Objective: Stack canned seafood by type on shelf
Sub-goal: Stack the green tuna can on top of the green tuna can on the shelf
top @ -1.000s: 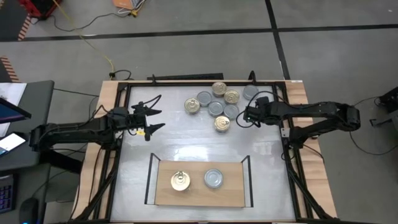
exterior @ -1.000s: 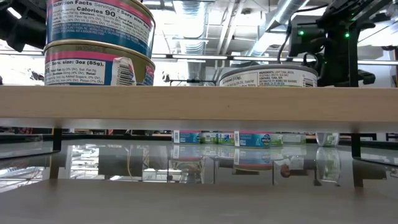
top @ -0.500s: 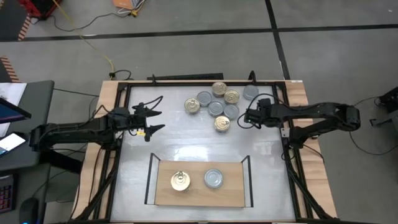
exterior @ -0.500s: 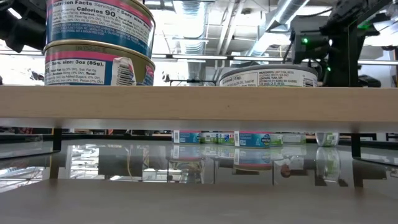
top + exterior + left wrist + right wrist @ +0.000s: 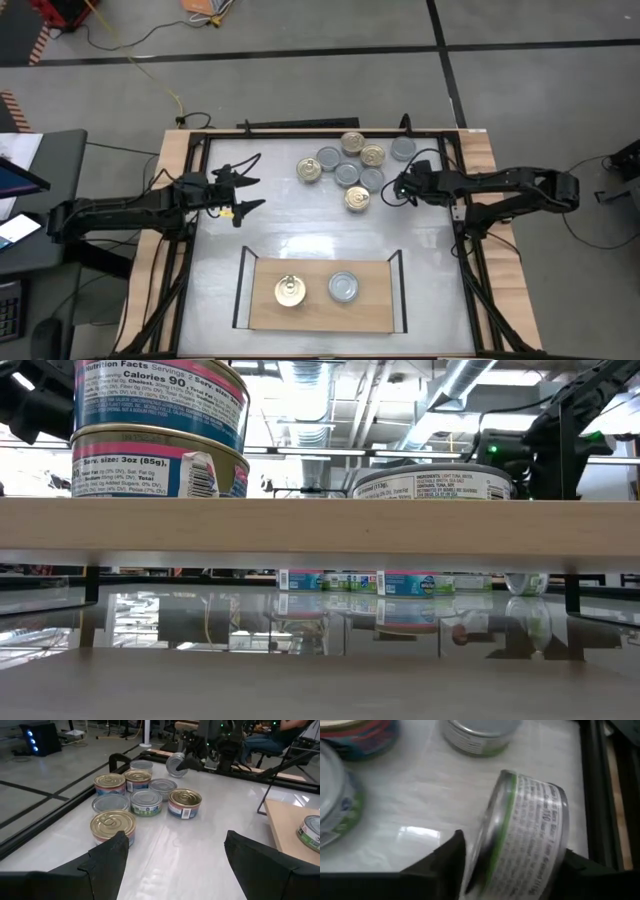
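Observation:
Several gold-lidded and silver-lidded cans [image 5: 350, 168] sit in a cluster on the white tabletop at the far middle. My right gripper [image 5: 398, 186] is at the cluster's right side, shut on a silver can with a green band [image 5: 530, 820], which stands tipped on edge [image 5: 175, 764]. The wooden shelf [image 5: 372, 310] lies near the front edge. It carries two stacked gold-lidded cans [image 5: 158, 425] and one silver can [image 5: 432, 482]. My left gripper [image 5: 245, 192] hovers open at the table's left, with nothing between its fingers. My right gripper pinches the silver can between its two fingers, one on the lid face [image 5: 481, 845] and the other on the bottom face [image 5: 556, 857]. The fingers slant down from the table's right side. The can is tipped up on edge, its lid toward the cluster; whether its lower rim is on the table is hidden.
Black frame rails [image 5: 455, 200] run along the table's sides, close to my right arm. Thin black uprights [image 5: 241, 285] stand at both ends of the shelf. The bare tabletop [image 5: 310, 230] lies between the cluster and the shelf.
My right gripper has sunk toward the table at the cluster's right side and tipped further downward. The other cans and the shelf have stayed where they were.

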